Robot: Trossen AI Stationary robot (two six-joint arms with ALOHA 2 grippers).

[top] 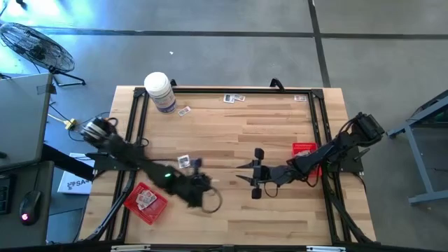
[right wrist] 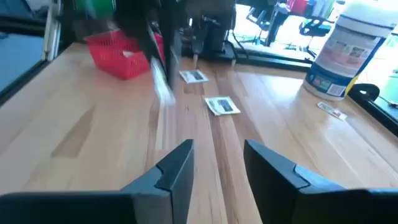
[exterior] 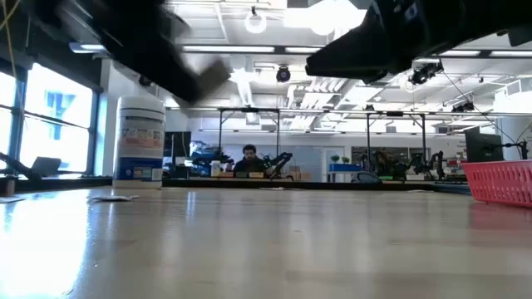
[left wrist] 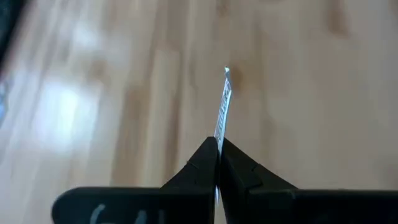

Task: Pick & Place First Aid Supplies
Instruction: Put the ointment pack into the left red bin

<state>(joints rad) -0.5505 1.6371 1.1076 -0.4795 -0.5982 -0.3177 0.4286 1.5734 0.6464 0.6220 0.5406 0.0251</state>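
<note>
Judging by the two shallow red plastic trays, only part of the work done: several small flat white packets lying in the left tray (top: 145,203), the right tray (top: 306,154) mostly hidden under the right arm, contents impossible to tell. Left to collect: loose packets on the wooden table (top: 231,217), namely a pair near the far edge (top: 233,98), one at the far right corner (top: 301,98), one beside the large white jar with a bluish label (top: 160,92), one just behind the left gripper (top: 184,161).

Left gripper (left wrist: 217,152) pinched shut on a thin white packet with dark print (left wrist: 223,106), held edge-on above the table; clear only in the left wrist view, blurred in the right one. Right gripper (right wrist: 217,165) standing open and empty, clear in the right wrist view and from above, with two packets (right wrist: 221,106) on the table ahead. Low view adding only the jar, one tray and a person far behind.
</note>
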